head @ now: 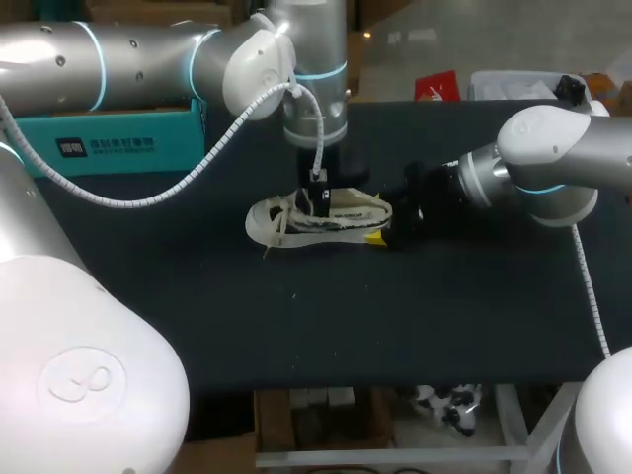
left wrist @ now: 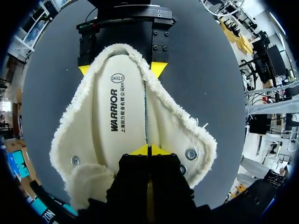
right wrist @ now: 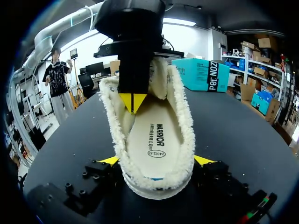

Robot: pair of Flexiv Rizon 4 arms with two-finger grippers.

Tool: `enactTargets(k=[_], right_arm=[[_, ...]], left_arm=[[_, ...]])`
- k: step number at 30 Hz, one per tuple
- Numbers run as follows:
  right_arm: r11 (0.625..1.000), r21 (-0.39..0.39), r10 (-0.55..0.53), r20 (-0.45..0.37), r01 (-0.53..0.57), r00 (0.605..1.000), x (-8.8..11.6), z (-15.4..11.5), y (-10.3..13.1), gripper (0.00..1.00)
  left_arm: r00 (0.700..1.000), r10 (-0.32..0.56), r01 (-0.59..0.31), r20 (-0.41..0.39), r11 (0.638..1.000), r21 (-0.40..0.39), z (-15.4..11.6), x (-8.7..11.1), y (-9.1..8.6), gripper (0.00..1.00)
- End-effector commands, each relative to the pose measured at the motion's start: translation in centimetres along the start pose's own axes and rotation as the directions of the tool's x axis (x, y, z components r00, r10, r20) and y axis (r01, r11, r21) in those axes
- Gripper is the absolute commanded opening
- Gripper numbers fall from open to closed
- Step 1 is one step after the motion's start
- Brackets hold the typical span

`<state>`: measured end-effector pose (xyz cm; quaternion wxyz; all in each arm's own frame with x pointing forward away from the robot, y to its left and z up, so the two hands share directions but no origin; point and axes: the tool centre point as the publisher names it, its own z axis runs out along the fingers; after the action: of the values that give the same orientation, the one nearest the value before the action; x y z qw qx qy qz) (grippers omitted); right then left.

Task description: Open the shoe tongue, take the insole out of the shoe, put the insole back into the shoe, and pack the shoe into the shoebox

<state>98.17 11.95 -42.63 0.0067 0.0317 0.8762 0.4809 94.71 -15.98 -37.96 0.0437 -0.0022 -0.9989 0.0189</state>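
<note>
The fleece-lined shoe (head: 269,219) is lying in the middle of the desk (head: 444,316), long axis running left to right and toe pointing left, with the right fingers (right wrist: 110,160) clamping its heel and the left fingers (left wrist: 142,150), pressed together, pointing down at the insole (left wrist: 121,116).

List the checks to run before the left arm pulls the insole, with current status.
1. Right gripper clamps the shoe at the heel, one tip on each side: ok.
2. Tongue folded forward, opening clear: ok.
3. Insole lies flat inside the shoe, partly visible: ok.
4. Left gripper has hold of the insole: not ok. Its tips are shut together over it, with nothing visible between them.
5. Shoebox on the table, back left: ok. Whether it is open: cannot tell.
</note>
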Motion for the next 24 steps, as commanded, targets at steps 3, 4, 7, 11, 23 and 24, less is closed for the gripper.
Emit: enactTargets(k=[3,4,7,11,23,24], right_arm=[[1.0,-0.001,0.0,-0.002,0.0,1.0,-0.36,0.29,-0.4,0.0],[1.0,-0.001,0.0,-0.002,0.0,1.0,-0.36,0.29,-0.4,0.0],[1.0,-0.001,0.0,-0.002,0.0,1.0,-0.36,0.29,-0.4,0.0],[1.0,-0.001,0.0,-0.002,0.0,1.0,-0.36,0.29,-0.4,0.0],[1.0,-0.001,0.0,-0.002,0.0,1.0,-0.36,0.29,-0.4,0.0],[1.0,-0.001,0.0,-0.002,0.0,1.0,-0.36,0.29,-0.4,0.0]], left_arm=[[0.998,-0.031,0.033,0.055,0.999,-0.021,1.51,0.53,-0.16,0.0],[0.998,-0.037,0.038,0.053,0.999,-0.02,1.62,0.37,-0.13,0.0],[0.998,-0.038,0.039,0.046,0.999,-0.018,1.8,0.23,-0.02,0.0],[0.998,-0.039,0.041,0.057,0.999,-0.018,1.88,0.26,0.05,0.0],[0.993,-0.04,0.043,0.107,0.999,-0.026,2.06,0.55,0.23,0.2],[0.993,-0.042,0.046,0.114,0.999,-0.028,2.1,0.59,0.21,0.2]])
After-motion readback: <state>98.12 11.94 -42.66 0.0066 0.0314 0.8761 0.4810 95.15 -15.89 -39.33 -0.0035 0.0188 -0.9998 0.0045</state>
